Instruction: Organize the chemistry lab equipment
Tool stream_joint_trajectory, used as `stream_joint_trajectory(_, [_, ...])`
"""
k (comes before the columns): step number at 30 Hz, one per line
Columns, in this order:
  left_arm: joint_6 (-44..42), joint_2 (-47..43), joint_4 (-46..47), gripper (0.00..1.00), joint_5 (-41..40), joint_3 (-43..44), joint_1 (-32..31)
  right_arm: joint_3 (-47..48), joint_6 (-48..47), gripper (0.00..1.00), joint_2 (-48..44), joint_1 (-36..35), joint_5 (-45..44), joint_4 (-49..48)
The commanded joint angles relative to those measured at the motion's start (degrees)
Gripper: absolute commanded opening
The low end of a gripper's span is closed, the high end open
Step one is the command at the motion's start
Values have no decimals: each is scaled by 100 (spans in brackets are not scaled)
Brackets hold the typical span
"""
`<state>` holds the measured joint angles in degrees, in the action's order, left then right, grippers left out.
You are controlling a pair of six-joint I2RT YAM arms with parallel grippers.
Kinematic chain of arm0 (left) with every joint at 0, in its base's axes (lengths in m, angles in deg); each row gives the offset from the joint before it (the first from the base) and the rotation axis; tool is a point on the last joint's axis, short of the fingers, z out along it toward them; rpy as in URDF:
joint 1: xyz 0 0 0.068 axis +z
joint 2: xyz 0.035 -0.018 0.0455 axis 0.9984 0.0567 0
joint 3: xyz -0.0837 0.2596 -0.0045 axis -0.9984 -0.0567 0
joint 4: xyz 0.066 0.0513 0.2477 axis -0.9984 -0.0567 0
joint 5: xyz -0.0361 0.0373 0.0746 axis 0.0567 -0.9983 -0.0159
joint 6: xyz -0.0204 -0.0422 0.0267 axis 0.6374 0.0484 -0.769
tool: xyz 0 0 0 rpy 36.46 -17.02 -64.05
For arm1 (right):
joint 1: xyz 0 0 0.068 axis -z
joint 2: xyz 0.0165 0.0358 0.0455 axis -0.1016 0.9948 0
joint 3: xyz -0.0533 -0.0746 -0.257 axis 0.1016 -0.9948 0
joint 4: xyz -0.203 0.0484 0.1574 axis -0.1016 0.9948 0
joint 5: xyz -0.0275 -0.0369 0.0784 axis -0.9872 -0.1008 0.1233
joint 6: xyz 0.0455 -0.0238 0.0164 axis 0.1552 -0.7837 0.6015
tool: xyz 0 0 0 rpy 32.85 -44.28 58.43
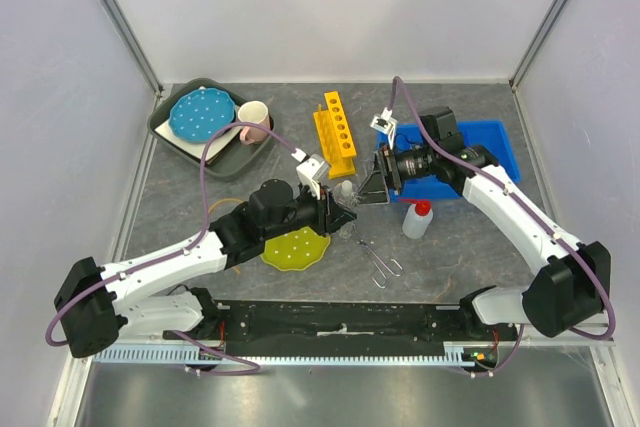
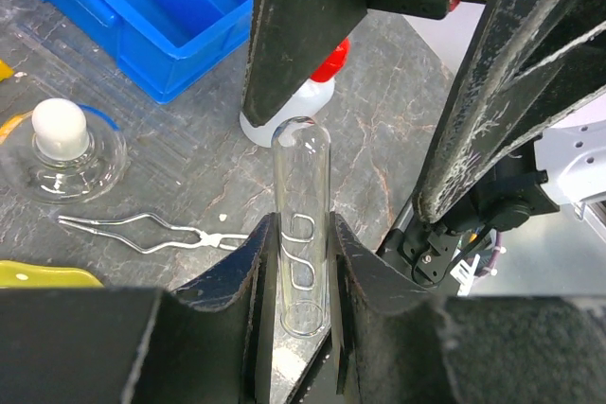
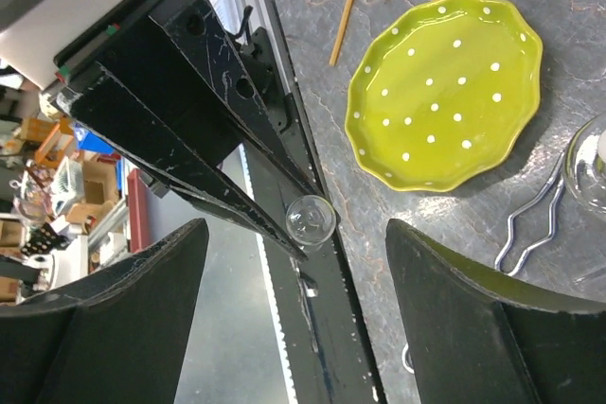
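A thin clear tube [image 2: 301, 198] is clamped near its open end in my left gripper [image 2: 298, 226], which is shut on it; the rounded end points away toward the right gripper. My right gripper [image 3: 296, 236] faces it with jaws wide apart, and the tube's rounded end [image 3: 311, 219] lies between them, touching neither finger. In the top view the left gripper [image 1: 342, 212] and the right gripper [image 1: 368, 187] meet tip to tip just in front of the yellow rack [image 1: 335, 134]. On the table lie the red-capped bottle [image 1: 417, 219], the flask [image 2: 64, 144] and the metal tongs [image 1: 380, 262].
A blue bin [image 1: 470, 152] stands behind the right arm. The yellow-green dotted plate [image 1: 295, 247] lies under the left forearm. A dark tray [image 1: 170, 137] at the back left holds a blue dotted plate [image 1: 200, 114] and a pink mug [image 1: 252, 119].
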<state>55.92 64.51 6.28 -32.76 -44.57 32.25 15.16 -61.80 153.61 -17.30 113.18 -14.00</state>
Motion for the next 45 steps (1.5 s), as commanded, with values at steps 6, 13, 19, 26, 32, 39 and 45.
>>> stream_joint_trajectory(6, [220,-16,427,16,-248,-21,-87,-65,475,73,99,-121,-99,-521])
stream_joint_trajectory(13, [255,-7,489,16,-283,-30,-140,-118,537,56,143,-165,-143,-591])
stream_joint_trajectory(19, [264,-33,498,16,-362,-56,-157,-127,528,28,169,-174,-178,-618])
stream_joint_trajectory(26, [360,-209,296,40,-485,-65,-166,145,257,21,248,-174,-291,-407])
stream_joint_trajectory(32, [361,-805,-430,79,-687,-30,-149,1155,-587,21,678,-174,-740,542])
stream_joint_trajectory(39, [-709,-1351,-2837,93,-1504,927,-35,2482,-1324,22,1626,-174,-1706,683])
stream_joint_trajectory(45, [-1589,-1676,-3870,96,-2566,1219,27,3949,-1528,23,2726,-182,-2805,236])
